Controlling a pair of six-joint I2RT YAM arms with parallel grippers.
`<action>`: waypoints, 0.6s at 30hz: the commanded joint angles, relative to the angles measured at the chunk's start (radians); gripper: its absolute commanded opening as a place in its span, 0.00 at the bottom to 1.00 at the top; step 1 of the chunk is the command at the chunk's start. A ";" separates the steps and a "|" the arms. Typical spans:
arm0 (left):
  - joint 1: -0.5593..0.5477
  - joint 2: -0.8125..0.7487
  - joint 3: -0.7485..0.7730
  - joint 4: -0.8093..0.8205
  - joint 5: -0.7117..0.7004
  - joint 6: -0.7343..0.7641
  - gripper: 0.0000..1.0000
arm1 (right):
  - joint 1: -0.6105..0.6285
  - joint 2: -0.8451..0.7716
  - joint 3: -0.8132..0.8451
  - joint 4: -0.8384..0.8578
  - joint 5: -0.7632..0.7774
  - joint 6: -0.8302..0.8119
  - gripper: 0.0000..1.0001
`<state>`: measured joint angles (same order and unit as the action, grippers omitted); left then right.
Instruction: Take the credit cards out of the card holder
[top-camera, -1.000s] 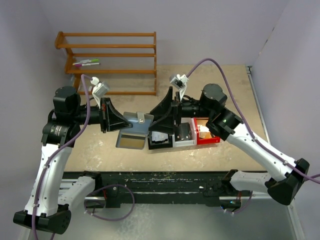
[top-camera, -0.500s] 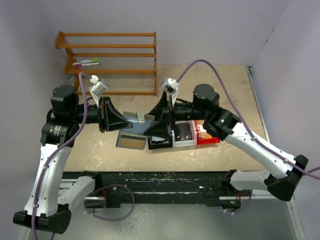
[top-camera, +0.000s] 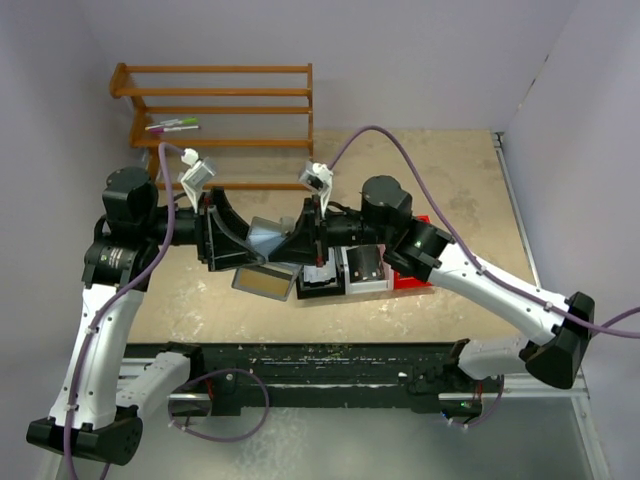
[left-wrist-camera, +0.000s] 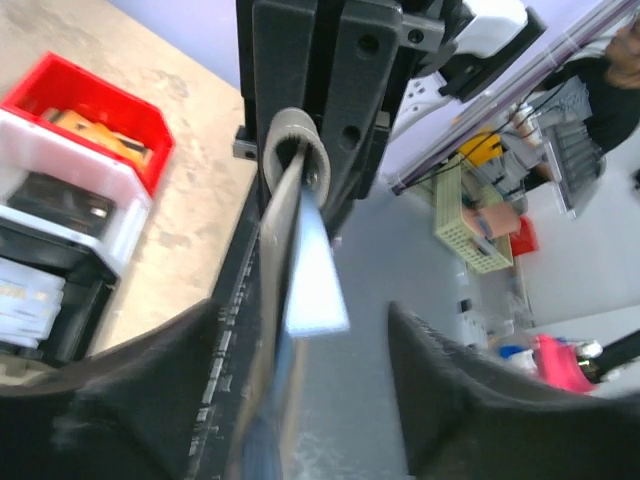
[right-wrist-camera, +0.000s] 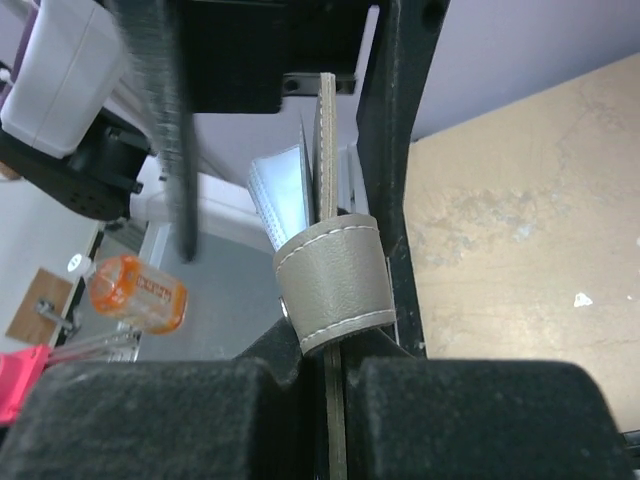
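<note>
Swinging left since before, right claw (top-camera: 302, 243) clamps the card holder (top-camera: 265, 238) edge-up over the bench (top-camera: 450, 200); left claw (top-camera: 238, 250) straddles it, spread. Holder looks limp, silvery card (left-wrist-camera: 315, 285) slick: pinch its exposed corner.

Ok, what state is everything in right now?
card holder: held in the air, unfolded, lower flap hanging.
tan card: sitting in the lower flap, not yet out.
right gripper: shut on the card holder.
left gripper: open, one finger on either side of the holder.
red bin, white bin, black bin: each has items inside.
</note>
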<state>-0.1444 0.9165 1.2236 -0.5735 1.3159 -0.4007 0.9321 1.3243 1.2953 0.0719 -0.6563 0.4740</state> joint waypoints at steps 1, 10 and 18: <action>0.000 -0.005 0.022 0.010 0.043 0.025 0.86 | -0.014 -0.096 -0.072 0.280 0.104 0.140 0.00; 0.000 -0.081 -0.105 0.219 0.035 -0.121 0.90 | -0.027 -0.204 -0.334 0.786 0.397 0.405 0.00; 0.000 -0.122 -0.194 0.462 0.048 -0.325 0.65 | -0.018 -0.230 -0.420 0.909 0.541 0.474 0.00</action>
<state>-0.1444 0.8108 1.0481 -0.2829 1.3384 -0.6067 0.9096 1.1408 0.8944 0.7765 -0.2478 0.8883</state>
